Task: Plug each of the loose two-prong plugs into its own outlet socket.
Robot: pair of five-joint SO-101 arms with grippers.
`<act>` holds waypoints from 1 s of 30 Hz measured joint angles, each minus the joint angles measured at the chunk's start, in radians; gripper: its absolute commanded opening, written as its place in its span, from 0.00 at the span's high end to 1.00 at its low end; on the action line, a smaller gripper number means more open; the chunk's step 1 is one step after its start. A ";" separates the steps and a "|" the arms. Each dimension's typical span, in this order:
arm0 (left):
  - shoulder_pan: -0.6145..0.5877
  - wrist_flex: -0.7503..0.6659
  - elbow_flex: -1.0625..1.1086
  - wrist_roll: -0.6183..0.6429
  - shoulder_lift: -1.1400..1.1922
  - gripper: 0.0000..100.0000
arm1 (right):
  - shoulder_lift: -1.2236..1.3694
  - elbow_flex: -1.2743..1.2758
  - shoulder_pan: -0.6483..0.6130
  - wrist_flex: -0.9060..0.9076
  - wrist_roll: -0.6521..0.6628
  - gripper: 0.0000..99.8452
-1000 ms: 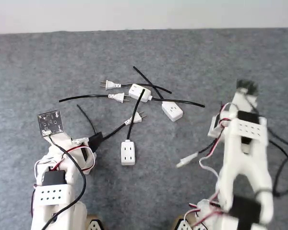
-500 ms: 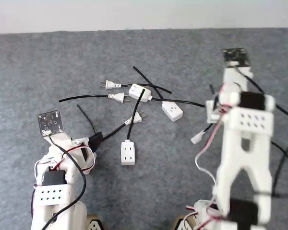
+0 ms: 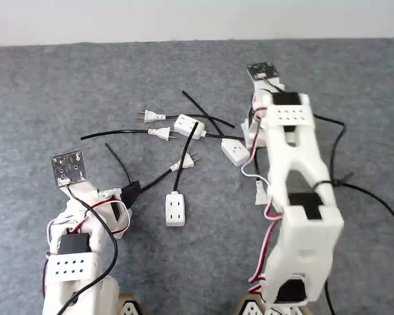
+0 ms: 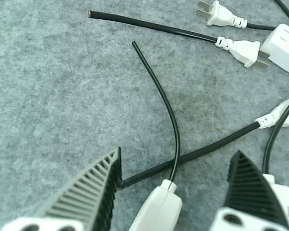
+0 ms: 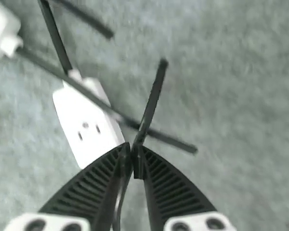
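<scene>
Looking down in the high view, the grey counter (image 3: 354, 72) carries a lone socket (image 3: 175, 209) near its middle, and everything else is placed from it. Just beyond it lies the nearest plug (image 3: 186, 161). Farther beyond are the second plug (image 3: 161, 133) and the third plug (image 3: 150, 116) — none of them sits in a socket. Also beyond the lone socket is the far socket (image 3: 190, 126), and beyond it to the right is the right-hand socket (image 3: 236, 151). The left arm (image 3: 79, 256) stands left of the lone socket with its jaws close beside it. The right arm (image 3: 295, 170) stands on the lone socket's right and extends past it, ending beside the right-hand socket.

In the left wrist view, the left arm's jaws stand wide apart and hold nothing. The lone socket (image 4: 284, 197) shows partly behind one of them. A white moulded end (image 4: 156, 211) with a thin cord (image 4: 171, 120) lies in the gap between them. The nearest plug (image 4: 277, 114) lies beyond the lone socket, and its thicker cord (image 4: 197, 153) runs to the other jaw's tip. The second plug (image 4: 241, 48) and third plug (image 4: 221, 14) are farther off, and the second's prongs are just beside the far socket (image 4: 286, 41).

In the right wrist view, the right arm's jaws are drawn almost together on a loose cord (image 5: 149, 106) that runs between their tips. The right-hand socket (image 5: 86, 125) lies just beside them, slots up, with another black cord (image 5: 176, 143) crossing it.
</scene>
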 measured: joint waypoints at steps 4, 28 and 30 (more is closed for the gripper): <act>0.000 0.000 0.000 0.000 0.000 0.67 | 0.126 -0.153 0.002 0.000 -0.023 0.99; 0.002 0.000 0.000 0.000 0.000 0.67 | 0.201 -0.427 0.098 0.249 -0.035 0.91; 0.002 0.000 0.000 0.000 0.000 0.67 | 0.172 -0.427 0.133 0.276 -0.064 0.96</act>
